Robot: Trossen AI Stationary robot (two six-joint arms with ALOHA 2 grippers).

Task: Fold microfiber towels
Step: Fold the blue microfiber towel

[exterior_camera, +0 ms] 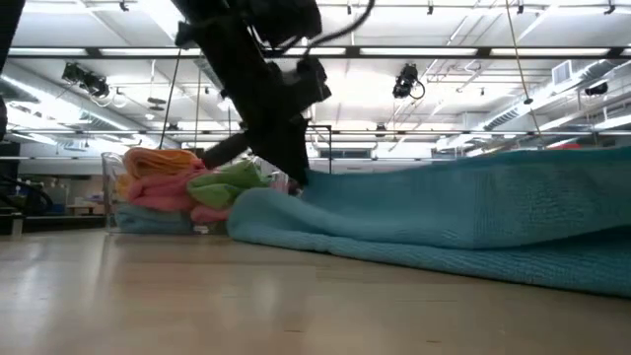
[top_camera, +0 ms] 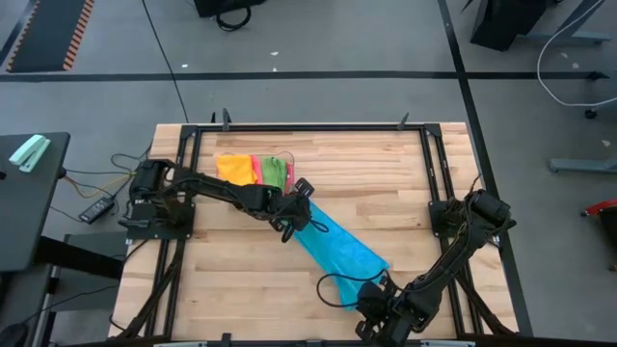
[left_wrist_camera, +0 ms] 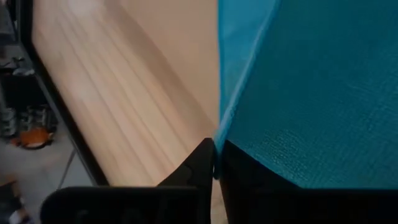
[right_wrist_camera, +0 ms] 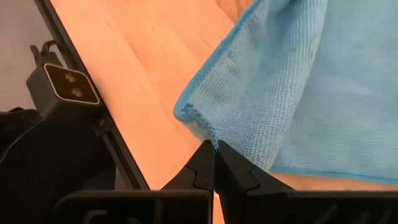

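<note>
Left tool (top_camera: 301, 214) is clamped on one corner of the blue towel (top_camera: 339, 247), and the right tool (top_camera: 371, 301) pinches another corner at the cloth's opposite end, so the towel stretches between them, partly raised off the counter (top_camera: 241, 270), most likely to pull it flat before folding. Just behind the left tool, the orange, pink and green towels (top_camera: 255, 171) wait bunched in a clear bin (exterior_camera: 110, 192)

blue towel (top_camera: 339, 249) stretched diagonally; orange, pink, green towels (top_camera: 253, 171) bunched.
</note>
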